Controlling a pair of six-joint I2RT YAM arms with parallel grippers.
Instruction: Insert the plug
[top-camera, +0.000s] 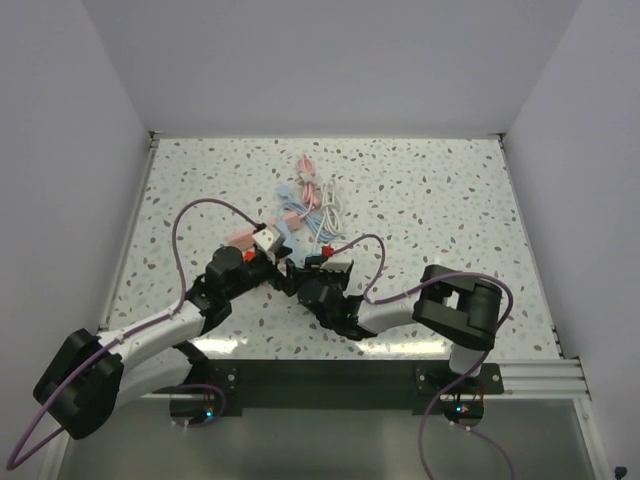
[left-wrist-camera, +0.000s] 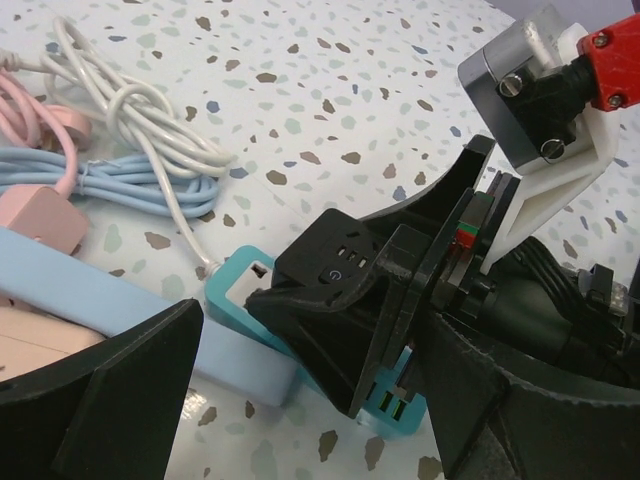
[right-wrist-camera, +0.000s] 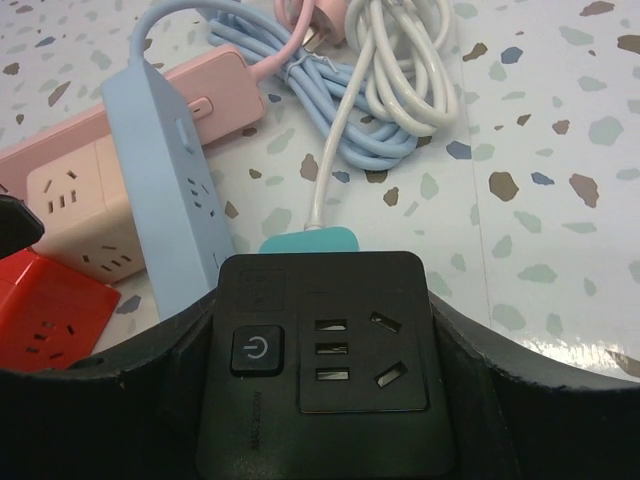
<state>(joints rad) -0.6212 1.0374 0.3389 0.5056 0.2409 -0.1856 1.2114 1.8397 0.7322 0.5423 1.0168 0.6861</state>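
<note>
A black socket cube (right-wrist-camera: 330, 360) with a power button fills the right wrist view. My right gripper (right-wrist-camera: 325, 410) is shut on its two sides. The cube sits on top of a teal socket block (left-wrist-camera: 235, 290) with green ports and a white cable. The cube's underside is hidden, so no plug shows there in any view. My left gripper (left-wrist-camera: 310, 390) is open, its fingers wide on either side of the cube and the teal block, touching neither. From above, both grippers (top-camera: 268, 258) (top-camera: 300, 275) meet at the table's middle.
A light blue power strip (right-wrist-camera: 165, 190) lies left of the cube. Beside it lie a pink strip (right-wrist-camera: 200, 90), a cream socket cube (right-wrist-camera: 80, 210) and a red cube (right-wrist-camera: 50, 310). Coiled white (right-wrist-camera: 410, 70) and blue (right-wrist-camera: 330, 130) cables lie behind. Grey walls enclose the table.
</note>
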